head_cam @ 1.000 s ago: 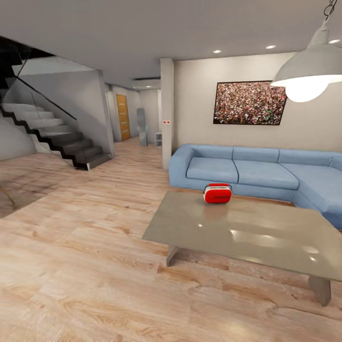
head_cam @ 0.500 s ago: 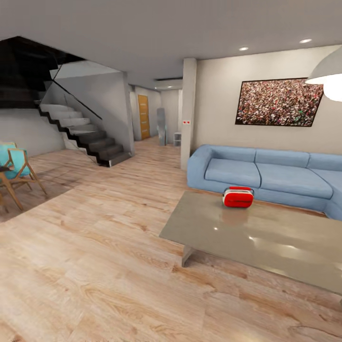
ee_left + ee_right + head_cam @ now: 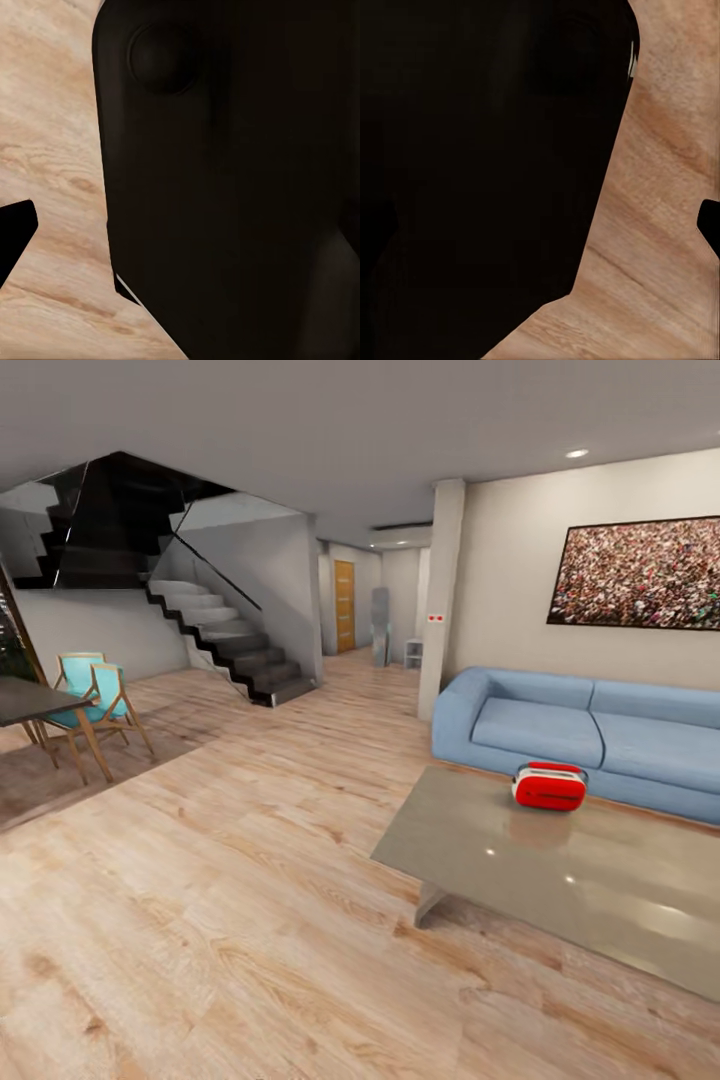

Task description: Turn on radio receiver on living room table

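A matte black body panel (image 3: 225, 195) with rounded corners carries a shallow round boss at the upper middle of the left wrist frame. In the right wrist frame a similar black panel (image 3: 480, 165) covers the left, its lower edge cut at an angle.

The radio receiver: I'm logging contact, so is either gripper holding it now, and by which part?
Nothing holds it. The radio receiver sits alone on the table before the sofa. Both wrist views show dark robot body over wood floor.

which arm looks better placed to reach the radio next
Probably the right. In the head view the radio receiver sits on the table well to the view's right, the right arm's side, though the robot stands too far to reach.
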Available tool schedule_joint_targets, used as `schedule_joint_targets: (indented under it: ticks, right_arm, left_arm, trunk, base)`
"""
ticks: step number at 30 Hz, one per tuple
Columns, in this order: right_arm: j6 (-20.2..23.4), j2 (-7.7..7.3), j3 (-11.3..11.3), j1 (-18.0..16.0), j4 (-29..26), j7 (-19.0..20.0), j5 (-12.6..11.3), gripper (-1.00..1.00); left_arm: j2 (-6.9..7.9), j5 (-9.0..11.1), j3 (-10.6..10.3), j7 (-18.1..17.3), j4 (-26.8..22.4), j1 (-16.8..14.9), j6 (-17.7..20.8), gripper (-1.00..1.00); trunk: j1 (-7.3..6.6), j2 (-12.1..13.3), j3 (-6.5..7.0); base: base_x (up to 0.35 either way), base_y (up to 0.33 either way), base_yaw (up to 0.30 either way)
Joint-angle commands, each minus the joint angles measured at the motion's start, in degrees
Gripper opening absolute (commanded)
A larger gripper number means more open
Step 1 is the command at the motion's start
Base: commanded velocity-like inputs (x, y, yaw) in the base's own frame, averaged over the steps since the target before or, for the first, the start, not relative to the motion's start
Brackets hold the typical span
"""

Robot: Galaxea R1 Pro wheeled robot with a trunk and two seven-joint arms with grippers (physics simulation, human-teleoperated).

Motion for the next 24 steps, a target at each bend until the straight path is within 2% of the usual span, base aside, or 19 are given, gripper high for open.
schedule_joint_targets:
  ticks: [1, 24]
  right_arm:
    - [0.0, -0.05, 0.0, 0.0, 0.0, 0.11, -0.23, 1.0]
    - [0.0, -0.09, 0.59, 0.0, 0.0, 0.62, 0.28, 1.0]
  left_arm:
    - [0.03, 0.0, -0.05, -0.08, 0.0, 0.0, 0.02, 1.0]
    - [0.09, 0.0, -0.01, 0.0, 0.0, 0.0, 0.09, 1.0]
  trunk:
    - [0.0, 0.0, 0.0]
    - [0.0, 0.0, 0.0]
  base:
    - [0.14, 0.04, 0.113]
    - [0.3, 0.11, 0.01]
